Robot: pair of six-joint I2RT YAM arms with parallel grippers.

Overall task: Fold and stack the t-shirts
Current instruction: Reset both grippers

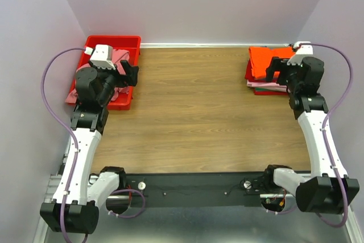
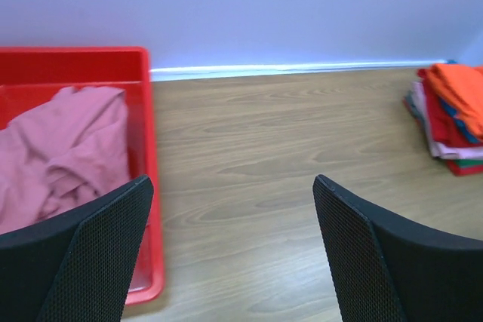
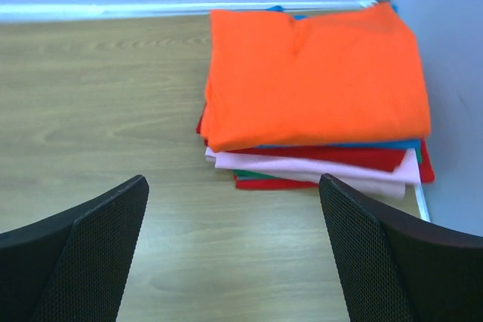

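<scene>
The table (image 1: 193, 112) is bare wood across its whole middle, open from its near edge to the far edge where it meets the wall (image 1: 193, 4). Things sit only in its two far corners.

At the table's far-left corner is a red bin (image 1: 114, 41) with a crumpled pink t-shirt (image 2: 60, 148) inside it. The left pincer (image 2: 230, 186) hangs over the side of the bin that faces the table's middle. It is released, with its fingers spread wide and nothing between them. The pink t-shirt lies just off its left finger, apart from it.

At the table's far-right corner, close against the side wall, is a stack (image 1: 263, 75) of folded t-shirts. An orange t-shirt (image 3: 313, 73) lies flat on top. Below it, blue, red, pale pink, green and red edges show. The right pincer (image 3: 234, 182) hovers near the side of the stack that faces the table's middle. It is also released and holds nothing, and the stack lies just beyond its fingertips, untouched.
</scene>
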